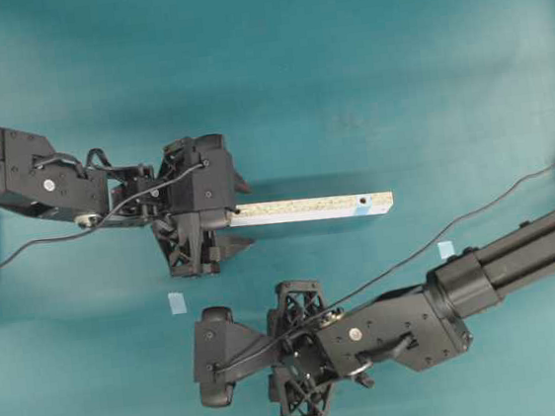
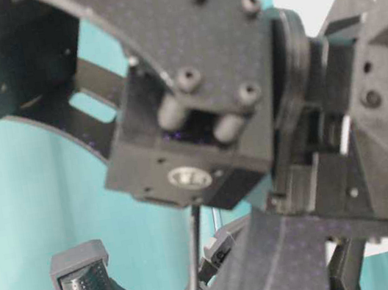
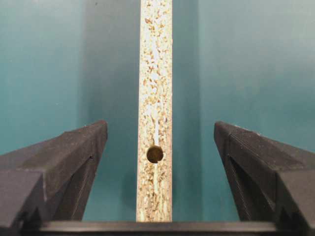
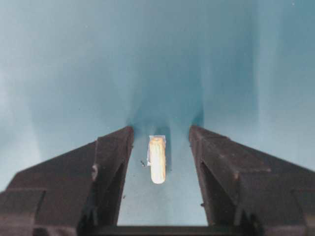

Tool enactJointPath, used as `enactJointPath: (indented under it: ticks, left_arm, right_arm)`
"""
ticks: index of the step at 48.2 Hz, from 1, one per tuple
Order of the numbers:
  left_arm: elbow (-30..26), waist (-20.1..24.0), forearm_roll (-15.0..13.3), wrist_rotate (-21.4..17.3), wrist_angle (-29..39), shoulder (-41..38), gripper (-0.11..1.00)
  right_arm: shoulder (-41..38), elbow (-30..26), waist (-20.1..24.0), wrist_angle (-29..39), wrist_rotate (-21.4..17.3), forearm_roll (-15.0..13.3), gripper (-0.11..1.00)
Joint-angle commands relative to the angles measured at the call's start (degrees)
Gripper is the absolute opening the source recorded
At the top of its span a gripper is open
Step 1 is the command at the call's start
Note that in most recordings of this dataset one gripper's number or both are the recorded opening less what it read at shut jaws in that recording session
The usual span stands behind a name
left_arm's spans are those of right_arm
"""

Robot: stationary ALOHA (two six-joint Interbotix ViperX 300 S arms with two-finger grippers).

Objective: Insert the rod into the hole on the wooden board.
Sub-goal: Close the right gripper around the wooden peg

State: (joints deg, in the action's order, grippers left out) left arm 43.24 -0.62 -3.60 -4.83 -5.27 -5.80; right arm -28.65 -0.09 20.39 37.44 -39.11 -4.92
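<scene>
Two tools are in view, neither gripping anything. Nearest in the overhead view, the right tool [image 4: 161, 147] hangs low over the teal worktop [image 1: 361, 60] with its jaws parted and the rod [image 4: 157, 160] lying between them, clear of both fingers; a small pale-blue square appears to lie under the rod. Judged step in hand: picking up the rod. To do it well, the tool should descend until the fingertips flank the rod at mid-length, stay centred so both pads meet it together, and close across its width, leaving one end free for insertion. A lopsided closure would likely roll the peg away.

Farther back, the left tool [image 3: 160, 147] stands wide open astride the plain end of the wooden board [image 1: 312, 208], which stands on its long edge; its fingers are clear of the board's edges and a dark hole shows between them. At the board's far end, beside the light-blue patch, sits the hole [image 1: 364, 201], unoccupied. Two loose pale-blue squares [image 1: 176, 302] lie on the worktop, apart from the board.
</scene>
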Motion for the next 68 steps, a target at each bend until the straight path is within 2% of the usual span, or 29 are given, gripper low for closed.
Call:
enactJointPath:
  ticks: [1,14,35,46,56,68]
  left_arm:
    - [-0.35,-0.44,0.09,0.09,-0.18,1.23,0.95]
    - [-0.44,-0.7,0.0,0.09,-0.18,1.32,0.95]
    - [-0.35,-0.7,0.0,0.09,-0.18,1.23,0.95]
    - [-0.35,-0.7,0.0,0.09,0.09,1.23,0.95]
    - [-0.35,-0.7,0.0,0.09,0.18,1.23,0.95]
    - [-0.35,-0.7,0.0,0.09,0.26,1.23,0.95]
  right_arm:
    - [1.23,-0.44,0.35,-0.35,-0.09,0.0,0.52]
    - [1.23,-0.44,0.35,-0.18,-0.18,0.0,0.4]
    - [1.23,-0.26,0.7,0.18,-0.18,0.09,0.39]
    - [1.14,-0.18,1.05,-0.09,-0.26,0.09,0.3]
    - [1.14,-0.26,1.14,-0.09,-0.35,0.09,0.29]
    - [1.14,-0.09,1.32,-0.09,-2.46,0.09,0.29]
